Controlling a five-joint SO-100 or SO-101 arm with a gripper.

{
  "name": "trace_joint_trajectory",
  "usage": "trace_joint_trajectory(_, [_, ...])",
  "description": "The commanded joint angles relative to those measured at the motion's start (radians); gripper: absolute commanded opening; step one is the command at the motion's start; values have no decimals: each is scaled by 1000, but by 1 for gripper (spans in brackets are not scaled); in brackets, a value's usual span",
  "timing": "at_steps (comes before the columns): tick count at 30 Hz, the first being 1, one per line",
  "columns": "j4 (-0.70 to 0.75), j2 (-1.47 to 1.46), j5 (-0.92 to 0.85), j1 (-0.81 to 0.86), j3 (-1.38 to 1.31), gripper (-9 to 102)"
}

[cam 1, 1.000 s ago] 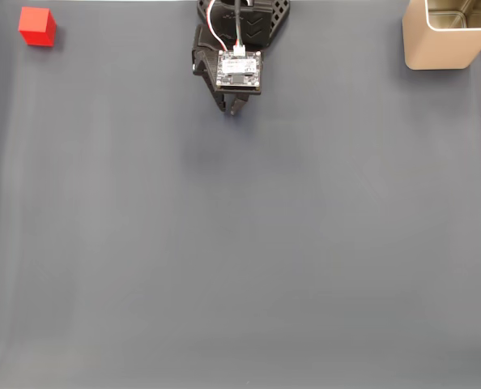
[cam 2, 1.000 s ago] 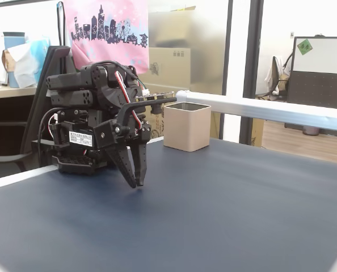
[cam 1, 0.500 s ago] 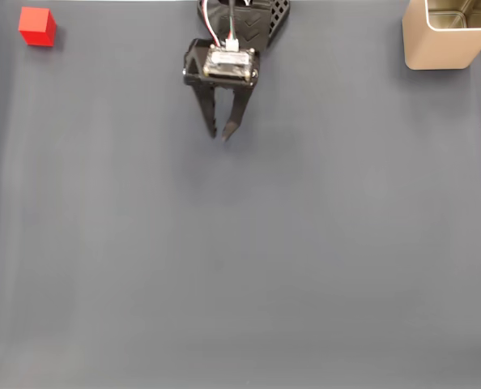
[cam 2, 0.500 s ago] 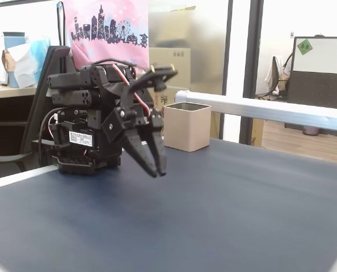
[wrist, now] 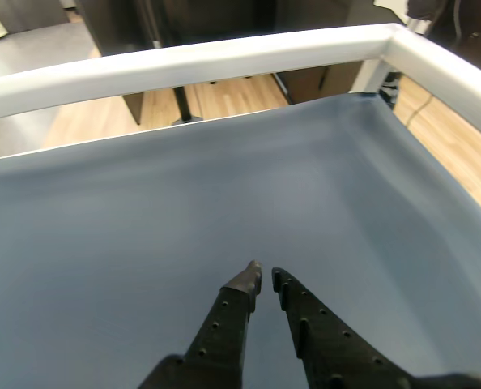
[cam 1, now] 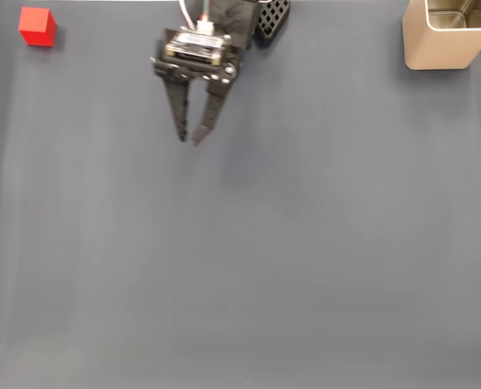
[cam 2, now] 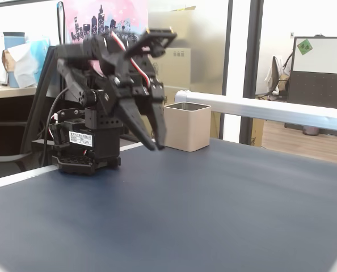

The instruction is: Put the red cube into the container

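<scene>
In a fixed view from above, the red cube [cam 1: 36,26] sits on the dark mat at the far top left. The beige container [cam 1: 451,36] stands at the top right corner, its shiny inside showing; in another fixed view the container [cam 2: 186,127] stands behind the arm. My gripper [cam 1: 189,139] hangs near the top middle, well right of and below the cube, fingers pointing down the picture. In the wrist view the gripper [wrist: 264,275] has its tips a narrow gap apart with nothing between them. From the side the gripper [cam 2: 157,146] is lifted off the mat.
The arm's base [cam 2: 86,147] stands at the mat's back edge. A white rail [wrist: 224,57] borders the table on the far sides. The dark mat [cam 1: 305,259] stretches wide and bare below the gripper.
The arm has lifted and swung left in the view from above, toward the cube's side. Its fingers have stretched out forward and parted slightly. Cube and container have not moved.
</scene>
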Motion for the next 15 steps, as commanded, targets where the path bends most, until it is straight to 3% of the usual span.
trace_joint_trajectory(1, [71, -100, -15, 75, -206, 0])
trace_joint_trajectory(11, [130, -359, -52, 371, -454, 0])
trace_joint_trajectory(15, [233, -462, -17, 495, -571, 0])
